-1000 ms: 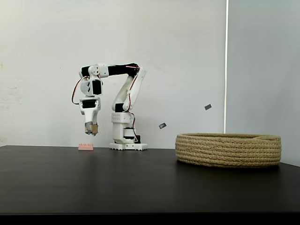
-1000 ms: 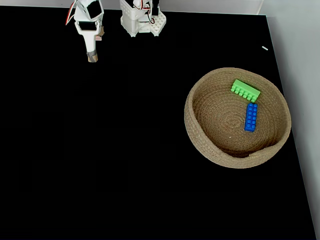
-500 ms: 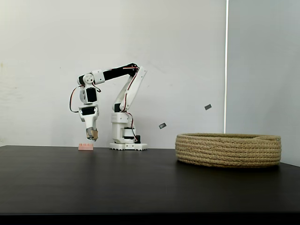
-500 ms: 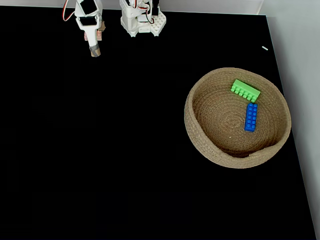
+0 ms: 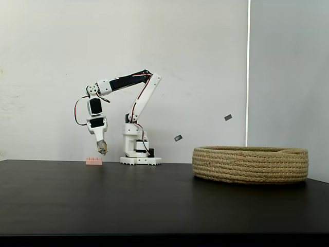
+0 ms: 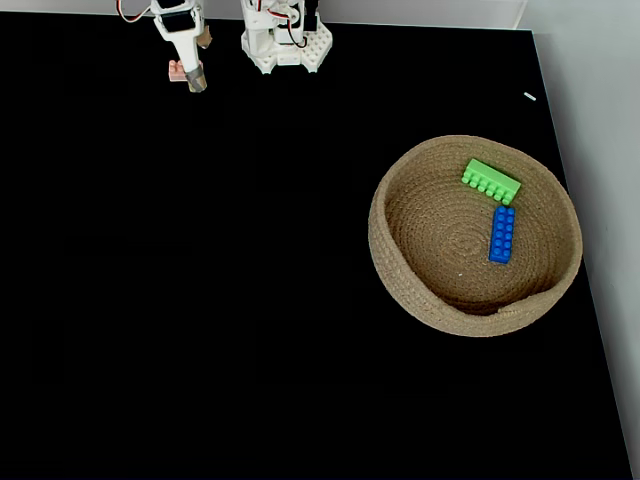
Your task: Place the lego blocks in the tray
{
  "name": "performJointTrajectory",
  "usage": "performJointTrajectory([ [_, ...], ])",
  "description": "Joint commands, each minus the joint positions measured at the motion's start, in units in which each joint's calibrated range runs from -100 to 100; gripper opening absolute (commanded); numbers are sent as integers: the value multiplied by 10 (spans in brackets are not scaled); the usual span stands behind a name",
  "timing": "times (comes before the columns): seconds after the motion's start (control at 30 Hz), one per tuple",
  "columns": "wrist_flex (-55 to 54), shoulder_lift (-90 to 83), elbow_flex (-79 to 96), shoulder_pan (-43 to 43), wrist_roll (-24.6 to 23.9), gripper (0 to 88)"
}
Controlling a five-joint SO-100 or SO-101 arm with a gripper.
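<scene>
Green brick (image 6: pixel 491 181) and blue brick (image 6: pixel 502 234) sit in the rope basket (image 6: pixel 400 290), pink brick (image 6: pixel 176 70) at the desk's far edge, my gripper (image 5: pixel 103 151) hovers beside it, jaws open; off-centre descent risks knocking it away.

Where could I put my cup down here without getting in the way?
The wide black tabletop between the white arm's base and the round coiled-rope basket is bare. It is crowded at the far edge, where the jaws hang by the small pale pink brick.
</scene>
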Motion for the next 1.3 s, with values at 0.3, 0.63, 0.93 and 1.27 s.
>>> performJointTrajectory([
  [0.3,-66,46,-18,4,8,266],
  [0.63,-107,76,-11,-3,1,286],
  [0.93,-120,80,-7,-11,0,179],
  [1.27,-123,87,-3,-26,-1,7],
])
